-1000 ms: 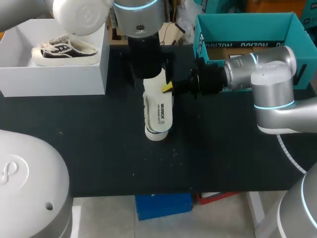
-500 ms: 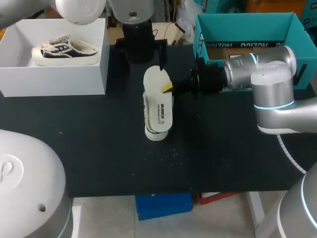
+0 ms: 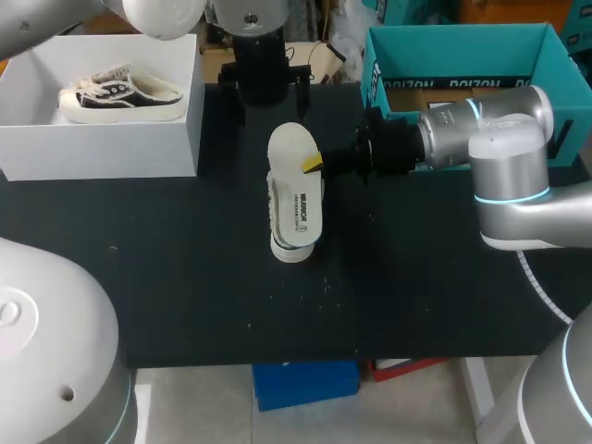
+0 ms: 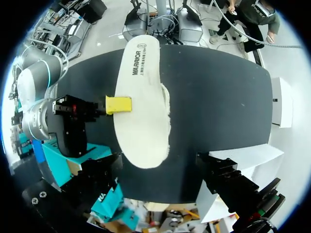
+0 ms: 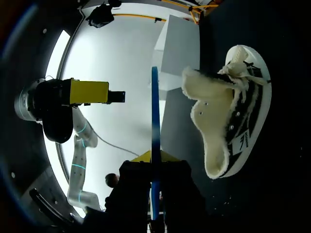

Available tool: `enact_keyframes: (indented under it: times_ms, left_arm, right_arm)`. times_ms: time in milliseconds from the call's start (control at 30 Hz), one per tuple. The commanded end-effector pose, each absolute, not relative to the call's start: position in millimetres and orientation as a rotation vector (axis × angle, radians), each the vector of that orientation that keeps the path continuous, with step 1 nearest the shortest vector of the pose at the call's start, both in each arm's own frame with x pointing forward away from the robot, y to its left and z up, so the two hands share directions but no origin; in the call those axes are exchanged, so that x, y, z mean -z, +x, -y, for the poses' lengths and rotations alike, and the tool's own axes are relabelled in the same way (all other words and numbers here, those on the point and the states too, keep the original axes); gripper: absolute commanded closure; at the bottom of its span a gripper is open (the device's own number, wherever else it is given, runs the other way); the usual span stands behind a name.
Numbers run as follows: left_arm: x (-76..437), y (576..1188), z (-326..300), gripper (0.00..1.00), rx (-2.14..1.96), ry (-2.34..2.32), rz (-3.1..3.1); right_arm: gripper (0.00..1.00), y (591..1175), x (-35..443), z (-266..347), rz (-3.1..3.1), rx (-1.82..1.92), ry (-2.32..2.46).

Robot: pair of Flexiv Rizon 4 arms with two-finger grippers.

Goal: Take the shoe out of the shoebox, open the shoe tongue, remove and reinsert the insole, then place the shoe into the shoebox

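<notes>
**One insole held over the shoe at mid-worktop**

Near the centre of the head view, the white insole (image 3: pixel 296 190) hangs flat over the shoe (image 3: pixel 289 250). The shoe's heel and frayed edge peep out from under it on the black worktop (image 3: pixel 185 277).

The right arm (image 3: pixel 499 139) comes in from the right of the frame, and its jaws are clenched on the insole's side edge. One yellow tip (image 3: pixel 313 164) sits on top of that edge. In the right wrist view the insole runs edge-on between the fingers, and the shoe lies below it and apart from it, as far as that view lets me judge.

The left arm (image 3: pixel 264 55) stands at the upper middle of the frame, beyond the insole's far end. Its jaws are released and spread wide with nothing between them. The left wrist view shows the insole ahead of them.

At the upper left sits the white shoebox (image 3: pixel 102 148), with a second shoe (image 3: pixel 120 94), black and white, lying inside it. A teal box (image 3: pixel 555 65) stands at the upper right, behind the right arm.
</notes>
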State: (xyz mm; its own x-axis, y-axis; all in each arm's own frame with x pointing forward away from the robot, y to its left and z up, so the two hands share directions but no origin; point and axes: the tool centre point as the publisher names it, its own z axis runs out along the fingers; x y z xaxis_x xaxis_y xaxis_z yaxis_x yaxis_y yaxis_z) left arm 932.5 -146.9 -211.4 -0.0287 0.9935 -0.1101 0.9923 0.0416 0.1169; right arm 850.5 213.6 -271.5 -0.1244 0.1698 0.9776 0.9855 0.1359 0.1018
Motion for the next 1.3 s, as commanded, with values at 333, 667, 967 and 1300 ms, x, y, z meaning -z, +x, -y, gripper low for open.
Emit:
enact_keyframes:
  times_ms: [333,667,967,1300]
  left_arm:
    - [201.4,921.6,163.6,0.0,-0.012,2.064,-2.125]
    - [200.3,854.6,167.3,0.0,0.004,2.065,-2.138]
    - [191.6,793.3,169.7,0.0,0.01,2.054,-2.154]
    - [193.2,750.8,167.3,0.0,0.044,1.999,-2.167]
  right_arm:
    - [1.0,850.2,272.1,-214.6,1.482,1.108,-1.188]
    - [1.0,850.2,272.1,-214.6,1.482,1.108,-1.188]
    - [1.0,850.2,272.1,-214.6,1.482,1.108,-1.188]
    - [1.0,850.2,272.1,-214.6,1.482,1.108,-1.188]
